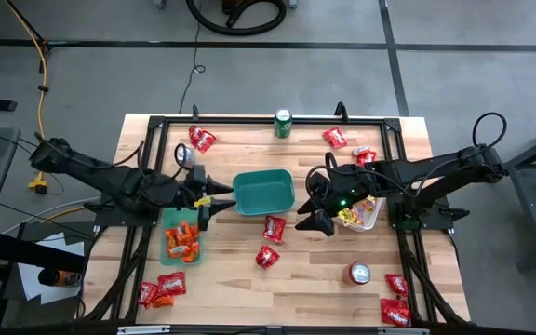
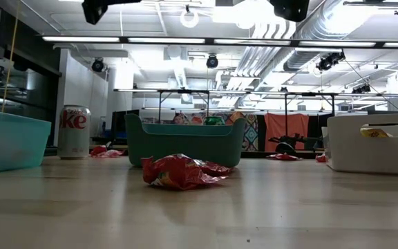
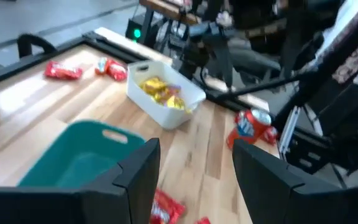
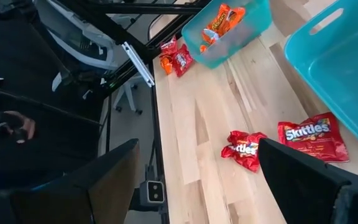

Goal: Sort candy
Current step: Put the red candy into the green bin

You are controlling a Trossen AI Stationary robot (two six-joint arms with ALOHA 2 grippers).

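A light wooden table point(image 1: 231, 298) seen from above holds three small bins and scattered shiny candy packets. The left gripper point(image 1: 214, 201) sits just beside the left edge of a teal plastic bin point(image 1: 264, 191) at the table's middle, directly above the upper end of a smaller, light green see-through bin point(image 1: 181, 240) filled with orange wrapped candy packets point(image 1: 183, 242). Its two dark fingers point(image 3: 138, 171) stand well apart with nothing between them and touch nothing. The right gripper point(image 1: 309, 212) hangs right of the teal bin, next to a white plastic bin point(image 1: 368, 218) holding yellow wrapped candy point(image 1: 350, 217). Its fingers point(image 4: 114, 168) are spread wide, empty, above the bare wood. Below and to the left of those fingers lie two red Skittles packets point(image 1: 274, 227), one just under the teal bin and a second point(image 1: 266, 257) nearer the front edge. More red packets lie near the back left corner point(image 1: 201, 140), the back right point(image 1: 335, 138), the front right corner point(image 1: 395, 312), and with orange ones at the front left point(image 1: 161, 289). A green drink can point(image 1: 284, 123) stands at the back edge and a red and silver can point(image 1: 356, 273) stands near the front right.
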